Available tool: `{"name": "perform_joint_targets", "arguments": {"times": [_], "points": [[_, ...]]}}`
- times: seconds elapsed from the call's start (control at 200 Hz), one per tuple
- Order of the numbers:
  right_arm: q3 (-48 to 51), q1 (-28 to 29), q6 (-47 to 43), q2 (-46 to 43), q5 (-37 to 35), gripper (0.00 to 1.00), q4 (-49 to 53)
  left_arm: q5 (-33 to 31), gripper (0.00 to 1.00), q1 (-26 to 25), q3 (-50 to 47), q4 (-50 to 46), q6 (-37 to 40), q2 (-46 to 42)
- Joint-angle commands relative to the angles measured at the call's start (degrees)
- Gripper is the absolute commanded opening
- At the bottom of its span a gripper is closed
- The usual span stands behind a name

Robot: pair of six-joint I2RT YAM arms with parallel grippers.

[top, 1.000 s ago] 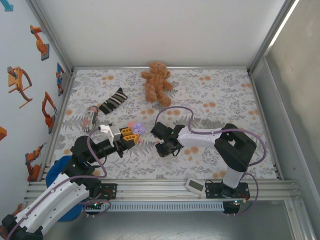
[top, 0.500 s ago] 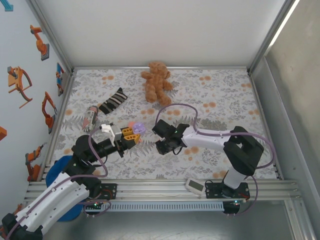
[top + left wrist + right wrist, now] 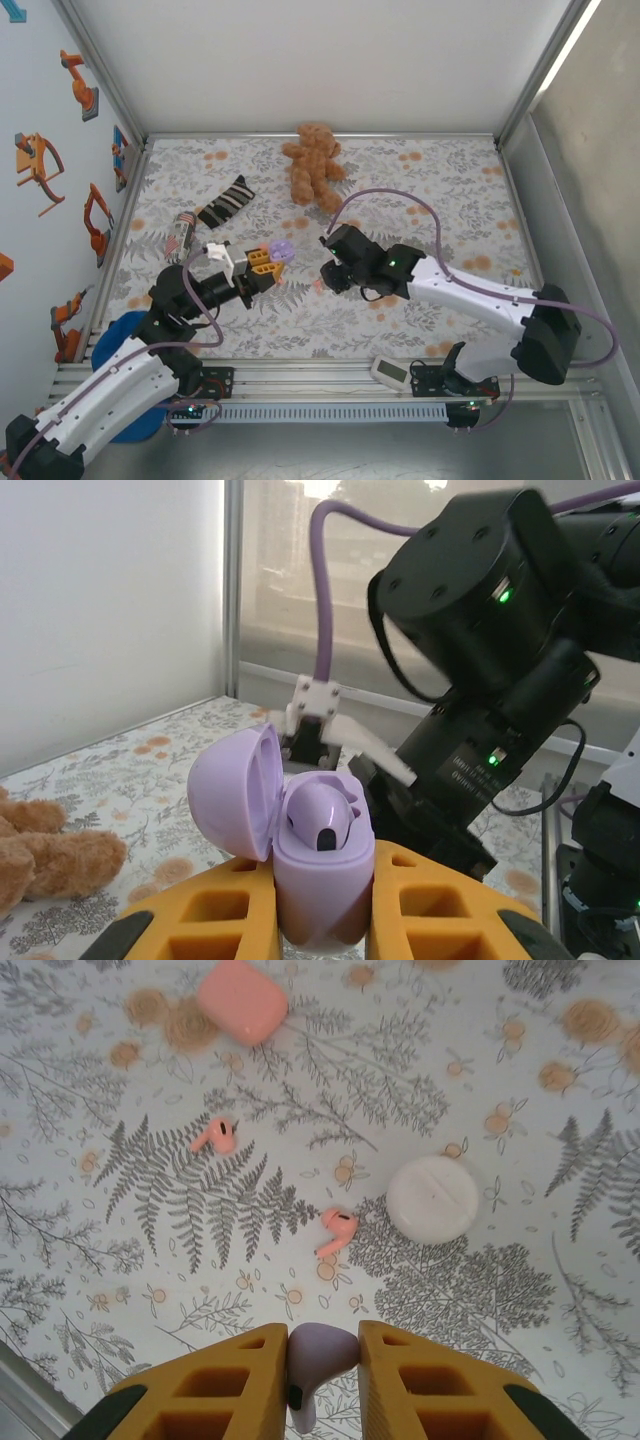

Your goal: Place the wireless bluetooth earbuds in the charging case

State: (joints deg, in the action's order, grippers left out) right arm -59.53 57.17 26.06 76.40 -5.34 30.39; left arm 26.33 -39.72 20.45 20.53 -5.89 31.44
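My left gripper (image 3: 322, 905) is shut on the base of a lilac charging case (image 3: 320, 890), held upright above the mat with its lid (image 3: 235, 790) swung open. One lilac earbud (image 3: 318, 815) sits in the case. From above, the case (image 3: 281, 252) is left of centre. My right gripper (image 3: 323, 1345) is shut on a second lilac earbud (image 3: 322, 1352), stem toward the camera, hovering over the mat. Its black wrist (image 3: 480, 630) looms just behind the case. Two salmon-pink earbuds (image 3: 216, 1134) (image 3: 337, 1230) lie loose on the mat below.
A closed pink case (image 3: 242, 1000) and a round white case (image 3: 433, 1197) rest on the floral mat. A teddy bear (image 3: 313, 163), a striped sock (image 3: 227, 202) and a small cylinder (image 3: 181, 232) lie further back. A white device (image 3: 390, 370) sits on the front rail.
The right arm has stretched out, its elbow swinging right, and its gripper has risen toward the case with the lilac earbud. The left gripper has edged slightly right with the case.
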Motion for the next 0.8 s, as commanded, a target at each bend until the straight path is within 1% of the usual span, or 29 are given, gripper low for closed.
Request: {"name": "perform_joint_targets", "arguments": {"times": [0.0, 0.17, 0.346, 0.551, 0.796], "points": [[-3.9, -0.1, -2.7, -2.6, -3.8, 0.24, 0.5, -0.3, 0.00, -0.2, -0.2, 5.7, -1.0, 1.5], [-7.0, -0.1, -5.6, -5.9, -4.2, 0.24, -0.6, 0.2, 0.00, -0.2, 0.9, 8.3, -0.6, 4.7], [-7.8, 0.0, -6.4, -9.9, -3.4, 0.24, -3.9, 1.0, 0.00, -0.3, 2.0, 10.4, -0.2, 7.7], [-8.3, -0.1, -6.6, -12.3, 0.4, 0.24, -8.0, 2.4, 0.00, -0.3, 3.0, 13.1, -0.3, 10.8], [-8.0, 0.0, -6.1, -11.9, 5.2, 0.23, -14.0, 3.1, 0.00, -0.4, 4.2, 14.3, -0.1, 12.9]]}}
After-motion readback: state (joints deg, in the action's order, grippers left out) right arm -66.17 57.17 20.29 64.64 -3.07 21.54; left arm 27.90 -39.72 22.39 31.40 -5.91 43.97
